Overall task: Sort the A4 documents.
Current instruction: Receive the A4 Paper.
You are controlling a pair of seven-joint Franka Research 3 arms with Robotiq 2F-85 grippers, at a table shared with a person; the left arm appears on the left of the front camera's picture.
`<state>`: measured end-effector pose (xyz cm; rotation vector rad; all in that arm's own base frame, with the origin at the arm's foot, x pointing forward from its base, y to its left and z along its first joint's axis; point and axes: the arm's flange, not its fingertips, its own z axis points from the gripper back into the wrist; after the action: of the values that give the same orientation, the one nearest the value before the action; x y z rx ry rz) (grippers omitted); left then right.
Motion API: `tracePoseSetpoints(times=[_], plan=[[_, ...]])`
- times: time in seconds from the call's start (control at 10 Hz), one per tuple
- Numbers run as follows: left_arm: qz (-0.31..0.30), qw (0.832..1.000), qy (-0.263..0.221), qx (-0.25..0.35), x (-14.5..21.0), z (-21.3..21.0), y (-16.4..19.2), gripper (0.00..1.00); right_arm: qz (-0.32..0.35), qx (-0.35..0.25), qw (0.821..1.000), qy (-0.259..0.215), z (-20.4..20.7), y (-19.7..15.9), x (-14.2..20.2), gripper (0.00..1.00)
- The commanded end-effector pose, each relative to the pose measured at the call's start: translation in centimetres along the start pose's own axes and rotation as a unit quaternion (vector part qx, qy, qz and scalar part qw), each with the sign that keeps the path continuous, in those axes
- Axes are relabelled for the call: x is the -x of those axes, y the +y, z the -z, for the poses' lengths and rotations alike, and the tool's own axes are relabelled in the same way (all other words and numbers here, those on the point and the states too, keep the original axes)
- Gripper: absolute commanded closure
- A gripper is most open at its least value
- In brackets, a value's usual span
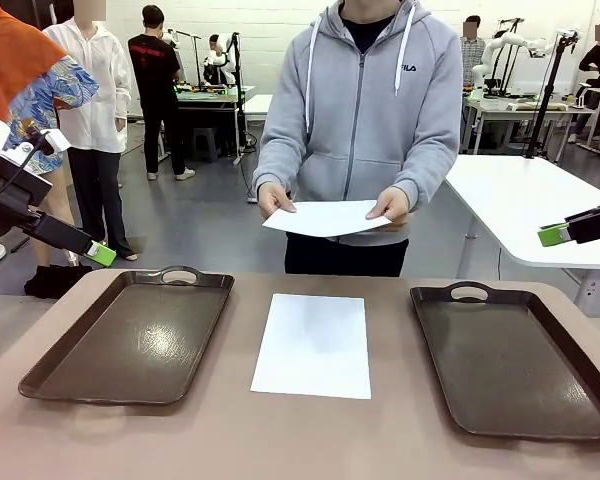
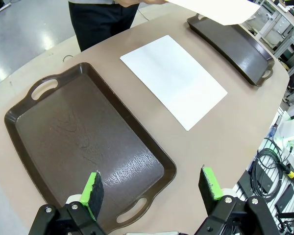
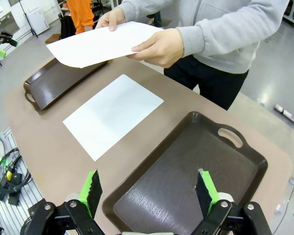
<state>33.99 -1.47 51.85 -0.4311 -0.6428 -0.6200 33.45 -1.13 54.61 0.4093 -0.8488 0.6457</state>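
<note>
Centrally, one blank A4 sheet lies flat on the table between two empty dark brown trays, touching neither. A person at the far side holds a second sheet in both hands. The left gripper and right gripper have jaws wide apart, gripping nothing. The paper looks light, thin and floppy, so pinching an edge seems best

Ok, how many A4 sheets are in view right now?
2. One sheet lies flat on the table between the two trays; the other sheet is in the person's hands at the far side. More could be stacked under either; cannot tell.
</note>
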Motion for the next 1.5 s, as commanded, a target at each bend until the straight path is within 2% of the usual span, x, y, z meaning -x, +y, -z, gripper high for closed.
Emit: tracePoseSetpoints(times=[0.0,1.4], plan=[[0.001,1.000,-0.003,0.006,0.02,-0.05,0.03,0.00,0.001,-0.004,1.000,-0.003,-0.02,-0.06,0.04,0.00],[0.001,1.000,-0.003,0.006,0.02,-0.05,0.03,0.00,0.001,-0.004,1.000,-0.003,-0.02,-0.06,0.04,0.00]])
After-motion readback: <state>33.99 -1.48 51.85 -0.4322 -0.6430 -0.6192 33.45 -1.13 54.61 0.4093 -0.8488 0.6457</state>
